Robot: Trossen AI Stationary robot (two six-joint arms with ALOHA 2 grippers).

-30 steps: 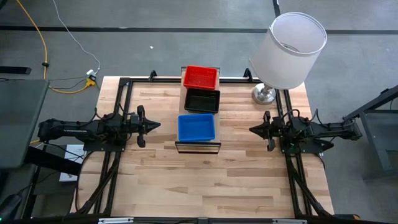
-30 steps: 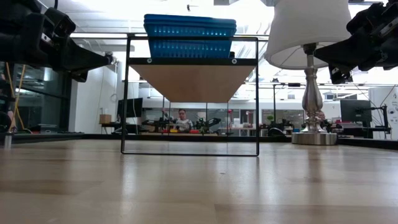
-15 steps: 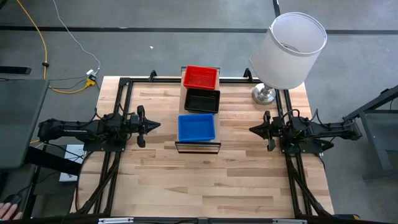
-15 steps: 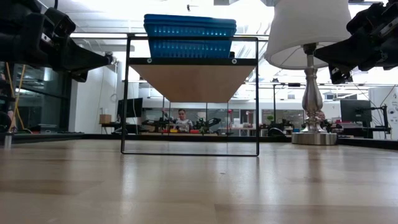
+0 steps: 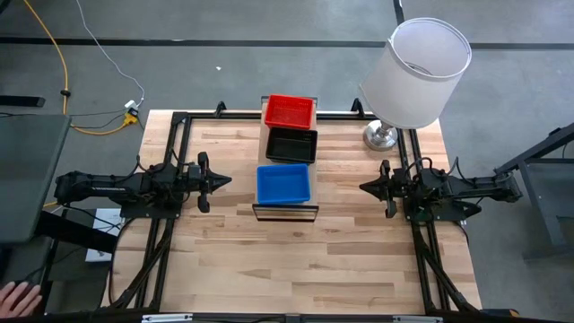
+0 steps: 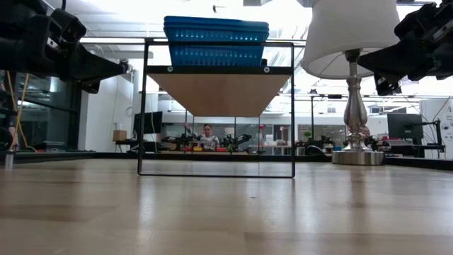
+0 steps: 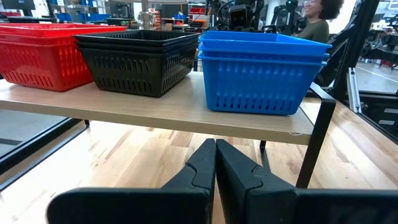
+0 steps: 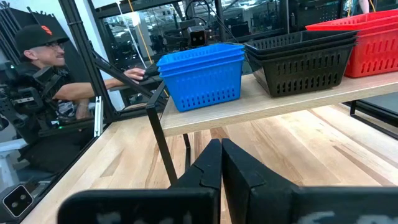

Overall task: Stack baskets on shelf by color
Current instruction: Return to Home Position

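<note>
Two arms lie low at the sides of the desk (image 5: 296, 260), so the homing step looks all but done. The left pincer (image 5: 224, 180) points inward, well apart from the shelf (image 5: 286, 212). The left wrist view shows its fingers pressed together on nothing. On the shelf in the middle, the baskets are sorted by colour: the red stack (image 5: 290, 111) at the far end, the black stack (image 5: 291, 144) next to it, and the blue stack (image 5: 283, 183) at the near end. The right pincer (image 5: 363, 187) mirrors the left one, likewise closed and empty, facing the shelf from a distance. To finish well, I would keep each pincer shut and level and draw it straight back along its own line. Neither should swing toward the thin black frame, since a knock there could shake the stacks. As for room, a person's hand (image 5: 13, 294) shows beyond the desk's near left corner, which is worth minding. Bare wood lies open on both flanks of the shelf and across the whole near half. The blue stack sits close to the plank's near edge. The lamp (image 5: 417, 72) stands near the right arm at the far right corner, which is the tightest spot.
</note>
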